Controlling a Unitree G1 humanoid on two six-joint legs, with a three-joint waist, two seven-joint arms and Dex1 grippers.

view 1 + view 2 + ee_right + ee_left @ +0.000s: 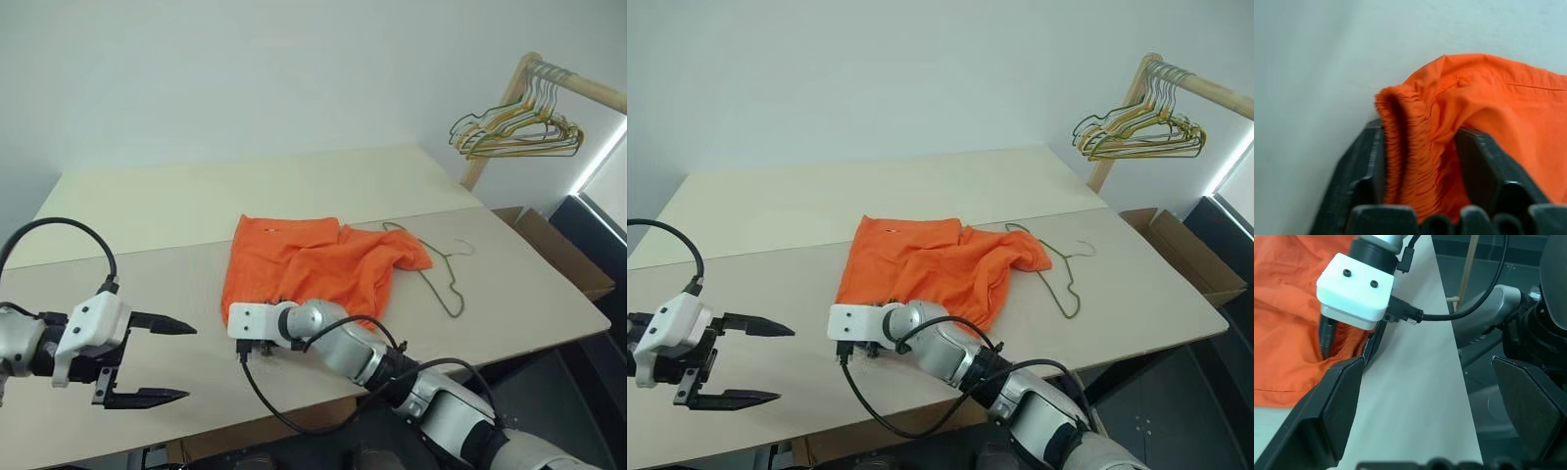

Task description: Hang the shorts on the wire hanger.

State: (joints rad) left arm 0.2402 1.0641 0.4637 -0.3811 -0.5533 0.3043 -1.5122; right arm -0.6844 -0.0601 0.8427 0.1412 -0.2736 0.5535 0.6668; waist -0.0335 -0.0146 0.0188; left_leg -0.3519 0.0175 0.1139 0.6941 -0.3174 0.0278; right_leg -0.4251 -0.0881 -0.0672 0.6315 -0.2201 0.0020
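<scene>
Orange shorts (313, 264) waistband between right claw's closing fingers; no legible writing.

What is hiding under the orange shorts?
The wire hanger pokes out from under the shorts beside the table's right end: its hook and part of its triangle show. The rest is covered, so nothing else can be seen underneath.

Shorts (309, 266) bright orange, plain. Wire hanger (441, 286) beside shorts dull grey-green. Counter (147, 211) pale cream. Bunched hangers (514, 127) beyond counter gold and dark green, on light wooden rail (578, 88). Jaws black.
</scene>
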